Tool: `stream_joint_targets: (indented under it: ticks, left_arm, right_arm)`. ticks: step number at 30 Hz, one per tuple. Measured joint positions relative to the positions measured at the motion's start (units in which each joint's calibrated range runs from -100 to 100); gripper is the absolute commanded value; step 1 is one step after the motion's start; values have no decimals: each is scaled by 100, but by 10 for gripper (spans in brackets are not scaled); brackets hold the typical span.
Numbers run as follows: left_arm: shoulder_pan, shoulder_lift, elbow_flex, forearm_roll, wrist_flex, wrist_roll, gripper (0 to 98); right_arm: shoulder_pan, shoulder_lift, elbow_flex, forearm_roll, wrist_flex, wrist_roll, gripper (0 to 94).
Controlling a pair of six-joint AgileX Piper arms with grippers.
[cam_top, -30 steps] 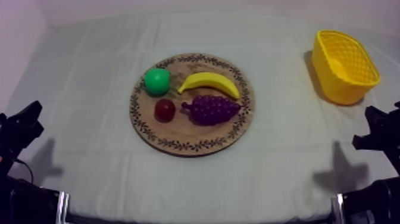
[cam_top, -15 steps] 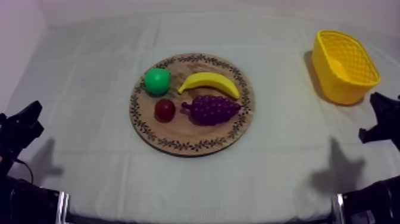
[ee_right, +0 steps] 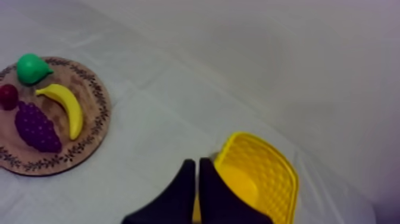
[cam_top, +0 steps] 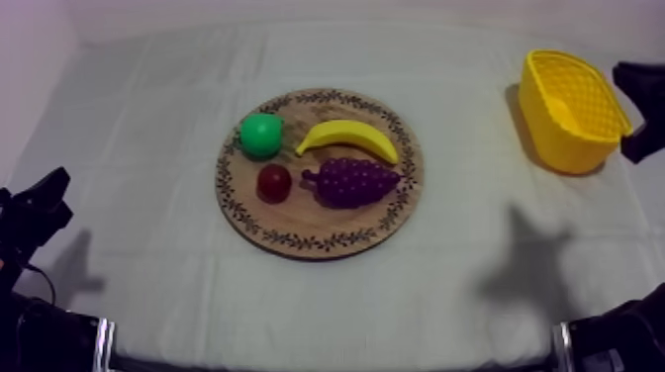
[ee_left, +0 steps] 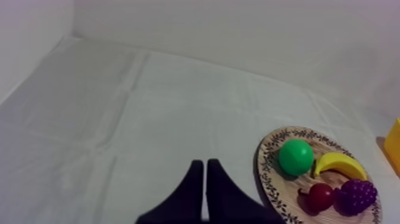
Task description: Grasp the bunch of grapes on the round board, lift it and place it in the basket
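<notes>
- Right gripper [ee_right: 194, 162] has its two fingers pressed together into a narrow wedge with nothing between them. It hangs high above the table, clear of the yellow basket [ee_right: 262, 173], well apart from the fruit.
- The bunch of grapes [cam_top: 356, 182] lies flat on the wooden board [cam_top: 297, 240], on the half nearer the top camera. Its stem end points toward the small red fruit [cam_top: 274, 182].
- As a toy it is probably light and stiff, a moulded lump with a bumpy and perhaps slick skin, so a pinch at the tapered tip could squirt it out.
- The best hold looks to be across the broad middle, with the fingers spanning its short width.
- The banana [cam_top: 348, 137] lies just beside it on the far side and may be touching it. The gap for the far finger is therefore narrow, and a wide approach might nudge the banana.
- The pear [cam_top: 261, 135] sits farther off, beyond the red fruit.
- The left gripper [ee_left: 204, 162], likewise closed on nothing, sits low over bare cloth [ee_left: 119, 119], with the board off to one side.
</notes>
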Motion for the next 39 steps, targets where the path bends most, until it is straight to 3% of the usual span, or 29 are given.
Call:
stream_joint_targets:
  ticks: [8,22,39]
  left_arm:
    - [0,0,0,0,0,0,1]
    - [0,0,0,0,0,0,1]
    - [0,0,0,0,0,0,1]
  right_arm:
    - [-636,1372,-1490,116,573,132,4]
    - [-1313,3489,-3963,-187,2433,620,4]
    - [-1766,5740,-5992,-187,4620,919,4]
